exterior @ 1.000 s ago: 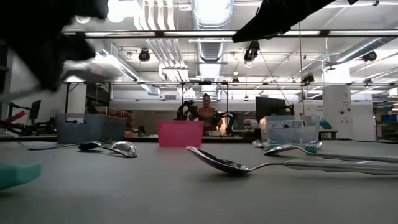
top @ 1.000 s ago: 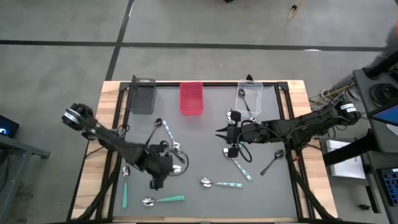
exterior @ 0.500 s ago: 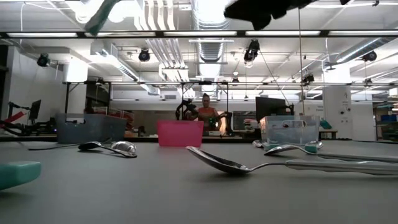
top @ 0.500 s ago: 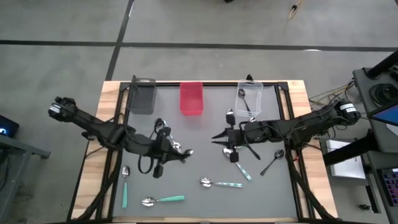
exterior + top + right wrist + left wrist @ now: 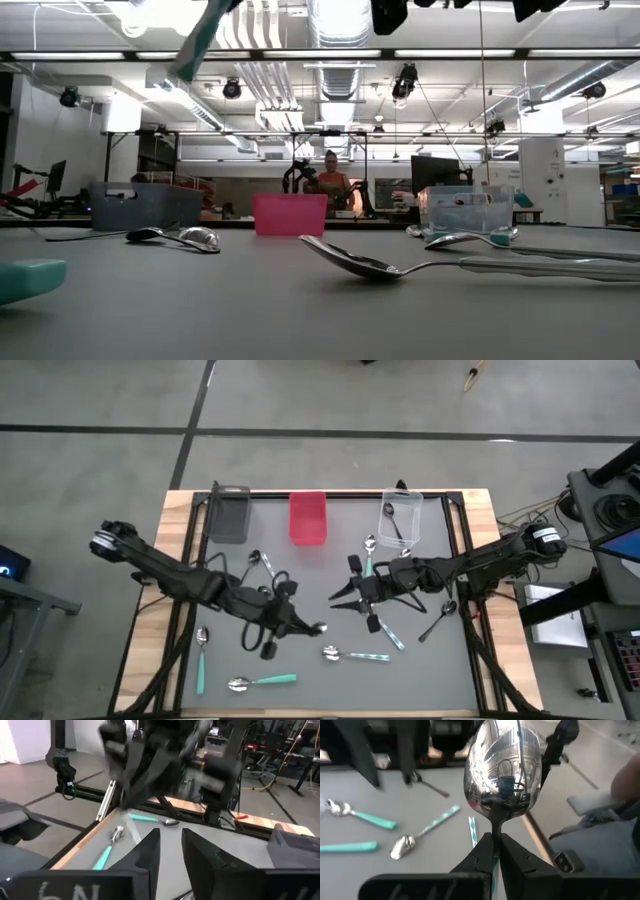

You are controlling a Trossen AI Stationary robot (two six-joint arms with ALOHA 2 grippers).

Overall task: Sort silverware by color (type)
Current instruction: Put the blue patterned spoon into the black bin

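Note:
My left gripper [image 5: 303, 626] hangs above the table's middle, shut on a spoon [image 5: 318, 628] with a silver bowl [image 5: 503, 772]. The spoon's teal handle [image 5: 198, 38] slants across the top of the low view. The left wrist view has the fingers [image 5: 482, 851] clamped on the spoon's neck. My right gripper [image 5: 338, 597] hovers just right of it, open, with nothing between its fingers [image 5: 147, 851]. More silverware lies on the mat: teal-handled spoons [image 5: 263, 681] at the front left, patterned ones [image 5: 357, 655] in the middle, a black one [image 5: 437, 620] at the right.
Three bins line the back edge: dark grey [image 5: 228, 513], red [image 5: 308, 517], and clear [image 5: 403, 520] with a black spoon inside. Two spoons [image 5: 260, 564] lie behind the left gripper. A person [image 5: 330, 182] stands far off in the room.
The left gripper has carried the spoon to the right and up. The right gripper has shifted left toward it, and its fingers have spread.

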